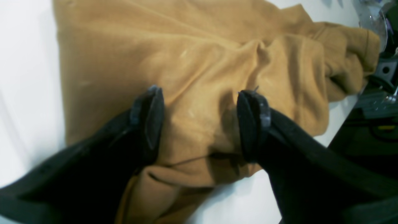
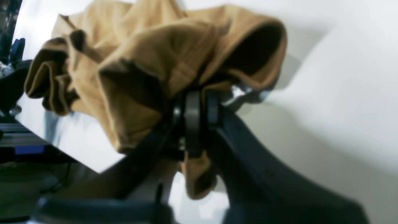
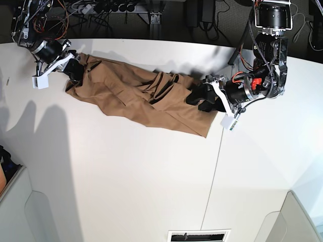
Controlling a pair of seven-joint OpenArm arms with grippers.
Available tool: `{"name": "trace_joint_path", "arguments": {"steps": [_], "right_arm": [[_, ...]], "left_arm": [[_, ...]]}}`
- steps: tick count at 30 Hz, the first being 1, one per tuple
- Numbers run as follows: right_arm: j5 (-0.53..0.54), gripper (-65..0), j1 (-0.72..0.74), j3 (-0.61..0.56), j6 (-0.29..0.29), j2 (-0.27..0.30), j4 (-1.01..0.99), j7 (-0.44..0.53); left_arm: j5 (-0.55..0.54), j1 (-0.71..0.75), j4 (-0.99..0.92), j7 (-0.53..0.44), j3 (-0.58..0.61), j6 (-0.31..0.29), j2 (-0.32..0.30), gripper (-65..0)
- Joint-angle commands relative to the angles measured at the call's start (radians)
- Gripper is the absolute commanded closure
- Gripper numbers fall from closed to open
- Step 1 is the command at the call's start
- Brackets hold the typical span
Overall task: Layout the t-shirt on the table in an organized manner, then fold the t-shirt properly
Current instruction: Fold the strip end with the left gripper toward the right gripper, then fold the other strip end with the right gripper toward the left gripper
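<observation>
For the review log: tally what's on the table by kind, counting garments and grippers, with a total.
Garments: 1, the tan t-shirt, stretched out and wrinkled on the white table.
Grippers: 2, the left gripper, open over the shirt, and the right gripper, shut on a bunched end of it.
Total: 3

white table [image 3: 126, 176] lies bare in front of the t-shirt [image 3: 136, 96].
</observation>
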Motion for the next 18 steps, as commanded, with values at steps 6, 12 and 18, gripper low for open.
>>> {"name": "trace_joint_path", "arguments": {"steps": [6, 12, 18], "right_arm": [[-0.045, 0.0, 0.011, 0.031, 0.004, 0.023, 0.013, 0.006], [-0.021, 0.0, 0.019, 0.152, 0.004, 0.085, 0.013, 0.006], [0.023, 0.0, 0.020, 0.188, 0.004, 0.195, 0.013, -0.009]], "left_arm": [[-0.035, -0.013, 0.015, 0.005, -0.001, -0.009, 0.009, -39.5], [-0.125, -0.023, 0.105, 0.061, -0.010, -0.009, -0.030, -39.5], [-0.129, -0.023, 0.188, 0.080, -0.010, -0.009, -0.031, -39.4]]}}
